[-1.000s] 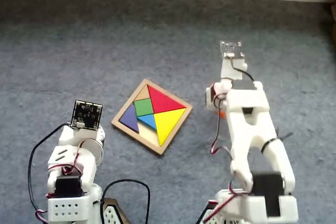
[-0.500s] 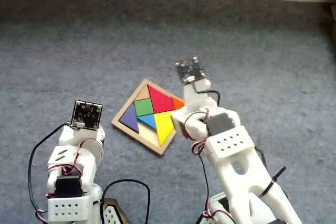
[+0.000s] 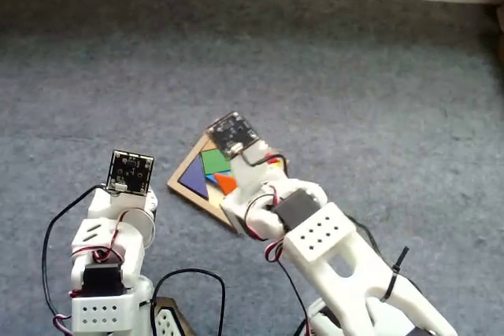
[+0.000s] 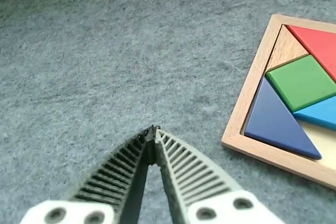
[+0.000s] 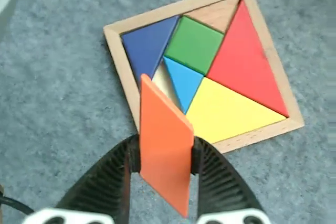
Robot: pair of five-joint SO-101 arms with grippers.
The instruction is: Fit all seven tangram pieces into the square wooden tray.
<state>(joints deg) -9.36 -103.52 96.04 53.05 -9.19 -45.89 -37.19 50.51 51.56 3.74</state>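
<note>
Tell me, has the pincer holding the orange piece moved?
Yes. The right pincer swung from right of the wooden tray to above it, carrying the orange piece.

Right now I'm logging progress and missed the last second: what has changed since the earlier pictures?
The right arm swung toward the left arm, from beside the tray to over it, carrying the orange piece along. The right gripper, still shut on that piece, now hangs above the tray. The left arm and the tray stayed put.
</note>
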